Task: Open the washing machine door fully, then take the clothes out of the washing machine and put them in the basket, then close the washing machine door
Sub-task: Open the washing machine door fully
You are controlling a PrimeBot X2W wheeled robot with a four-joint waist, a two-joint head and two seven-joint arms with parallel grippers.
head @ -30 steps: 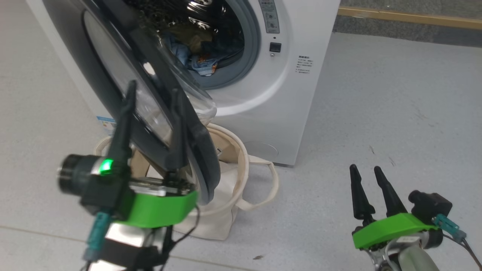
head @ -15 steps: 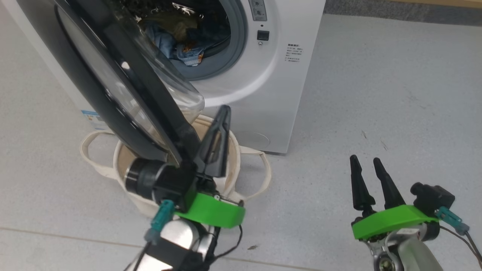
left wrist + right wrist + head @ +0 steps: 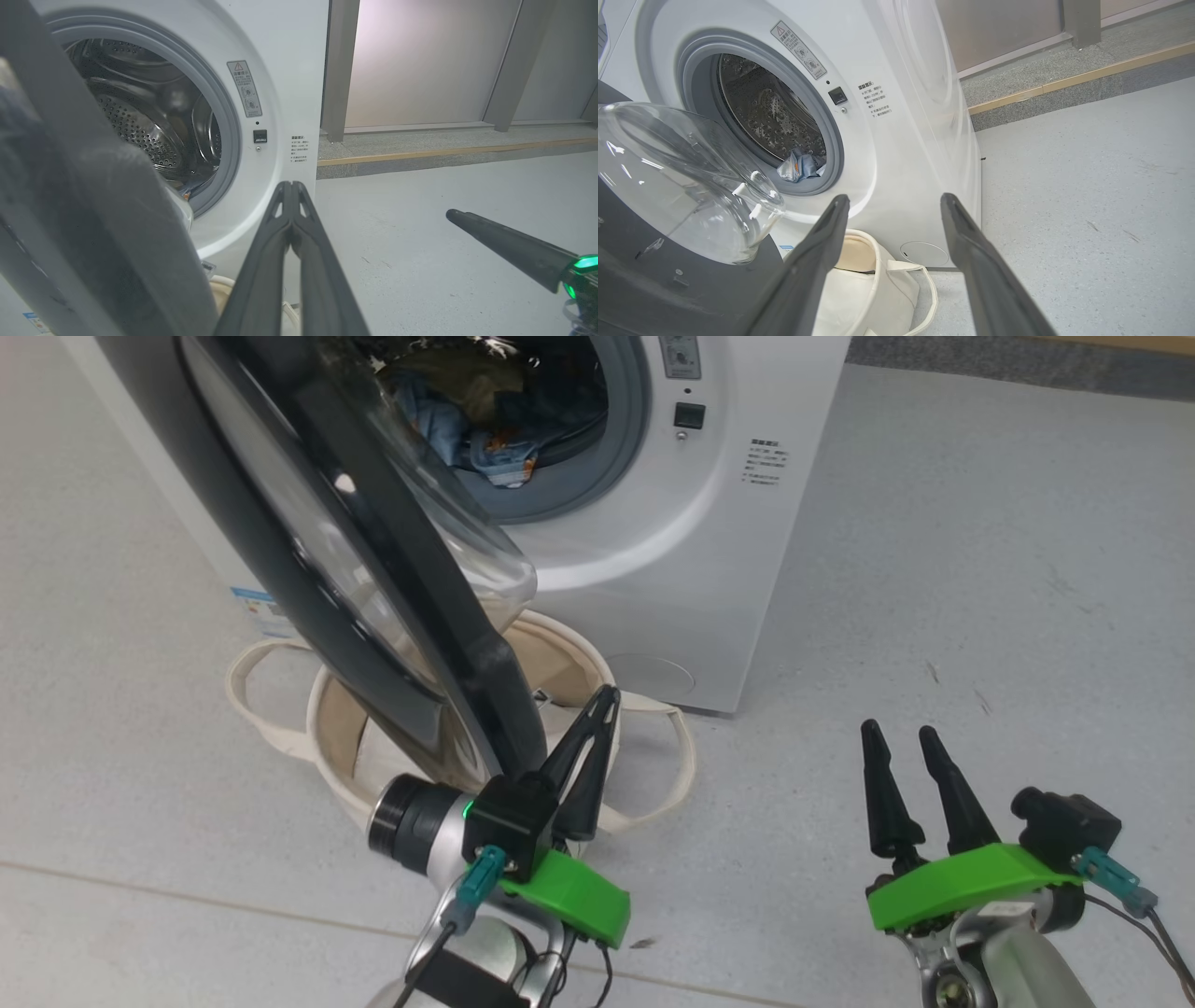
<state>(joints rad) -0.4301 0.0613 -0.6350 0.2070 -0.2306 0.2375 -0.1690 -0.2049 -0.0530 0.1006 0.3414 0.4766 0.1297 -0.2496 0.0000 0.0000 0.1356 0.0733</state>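
Your left claw has closed—a second ago its fingers straddled the washing machine door; now they sit pressed together, lower centre, just beside its rim. Your right claw stays spread, lower right. The door hangs over the basket; the clothes lie inside the washing machine, top centre. Grey speckled floor—a yellow strip edges a raised kerb.

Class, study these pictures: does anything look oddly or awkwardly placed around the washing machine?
The basket sits right under the half-open washing machine door, which overhangs its mouth. That looks awkward: the door partly covers the opening where the clothes should go. Nothing looks spilled or damaged.
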